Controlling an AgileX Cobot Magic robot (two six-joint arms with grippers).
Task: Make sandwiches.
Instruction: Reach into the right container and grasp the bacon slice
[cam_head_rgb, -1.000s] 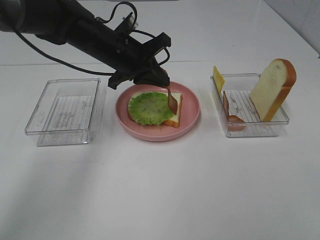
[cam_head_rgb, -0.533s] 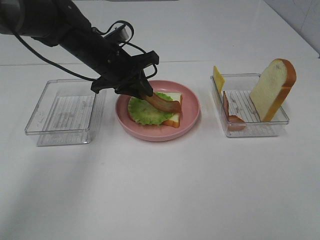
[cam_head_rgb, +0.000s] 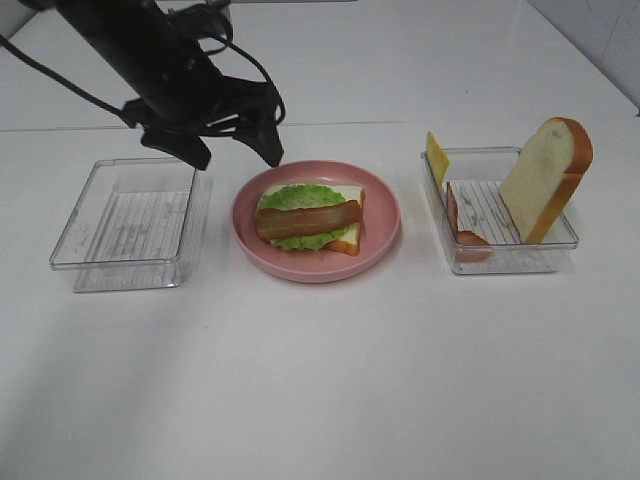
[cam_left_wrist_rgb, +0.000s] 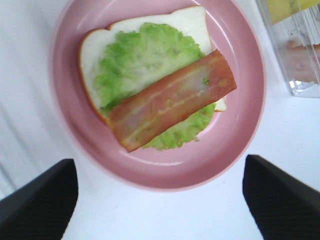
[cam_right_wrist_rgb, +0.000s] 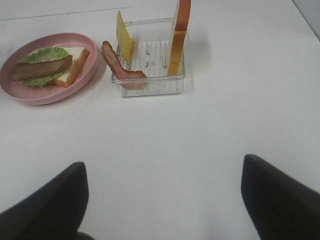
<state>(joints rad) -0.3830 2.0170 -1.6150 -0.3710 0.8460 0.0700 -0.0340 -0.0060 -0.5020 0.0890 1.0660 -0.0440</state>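
Note:
The sandwich (cam_head_rgb: 307, 218) lies on the round pink plate (cam_head_rgb: 385, 235): one bread slice, green lettuce and a reddish-brown bacon strip (cam_head_rgb: 305, 217) across the top. In the left wrist view the bacon (cam_left_wrist_rgb: 172, 100) lies diagonally over the lettuce (cam_left_wrist_rgb: 140, 60). My left gripper (cam_head_rgb: 232, 150) is open and empty, raised behind and left of the plate, apart from the food. My right gripper (cam_right_wrist_rgb: 162, 161) is open and empty over bare table; it is out of the exterior high view.
A clear tray (cam_head_rgb: 510, 262) at the right holds an upright bread slice (cam_head_rgb: 545, 180), a yellow cheese slice (cam_head_rgb: 437, 157) and another bacon strip (cam_head_rgb: 465, 228). An empty clear tray (cam_head_rgb: 128, 275) stands left of the plate.
My left gripper laid the bacon strip across the lettuce, let go of it, opened and rose back to the left.

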